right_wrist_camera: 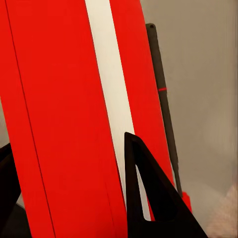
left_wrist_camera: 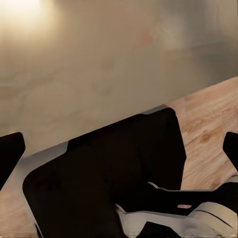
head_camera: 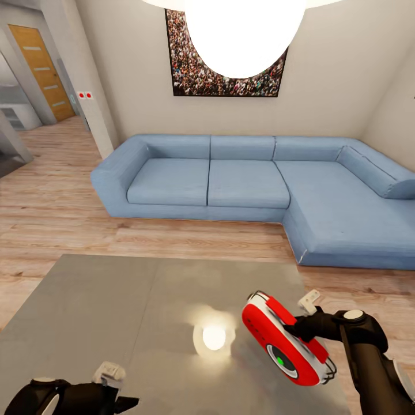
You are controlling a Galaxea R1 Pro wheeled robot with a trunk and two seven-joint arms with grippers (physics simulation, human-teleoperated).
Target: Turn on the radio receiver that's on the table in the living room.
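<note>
Resting against right tool [head_camera: 300, 329]: radio receiver [head_camera: 285, 337]

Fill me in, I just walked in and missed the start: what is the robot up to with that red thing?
The robot's right tool is closed around the red radio receiver, holding it tilted above the grey table in the living room, in front of the blue sofa. A green light shows on its dial. The left tool sits low at the table's near edge, holding nothing that I can see.
</note>
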